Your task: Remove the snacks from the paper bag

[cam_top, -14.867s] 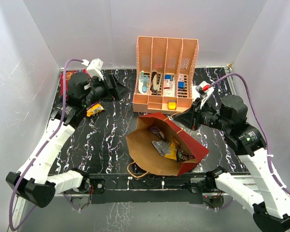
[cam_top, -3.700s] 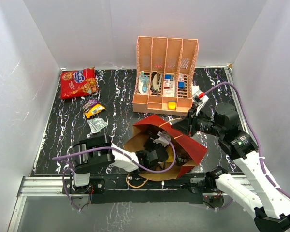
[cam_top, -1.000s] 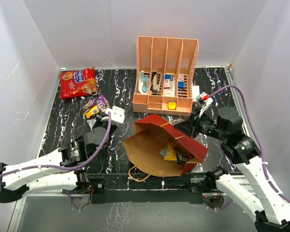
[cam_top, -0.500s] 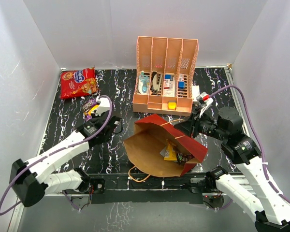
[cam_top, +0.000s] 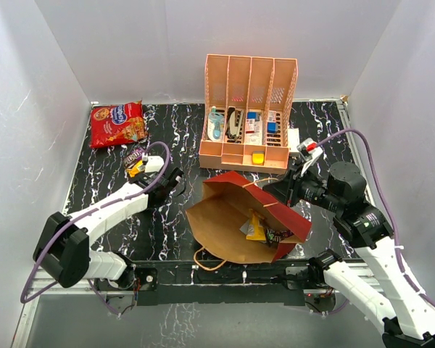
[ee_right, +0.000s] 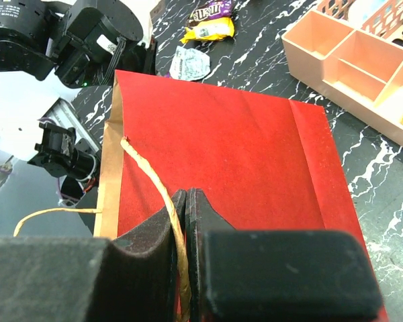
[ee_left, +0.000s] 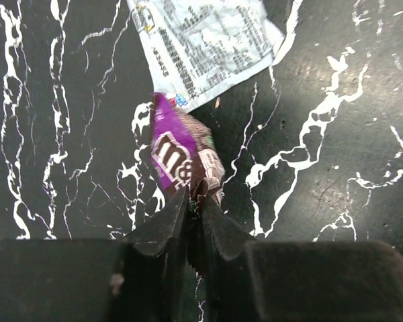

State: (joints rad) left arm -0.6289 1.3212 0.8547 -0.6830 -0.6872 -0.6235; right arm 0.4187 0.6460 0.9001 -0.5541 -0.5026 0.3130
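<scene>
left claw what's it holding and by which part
The left claw pinches the purple candy packet by one crimped end.

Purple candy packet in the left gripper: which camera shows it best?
The left wrist view: the purple candy packet fills the centre, its lower end pinched by the left gripper, next to a silver packet. The top view hides it under that gripper; in the right wrist view I cannot make it out.

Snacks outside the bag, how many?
5: red cookie bag far left; brown packet, yellow packet nearer; silver packet beside them; purple packet pinched in left gripper. Arm may hide more.
</scene>
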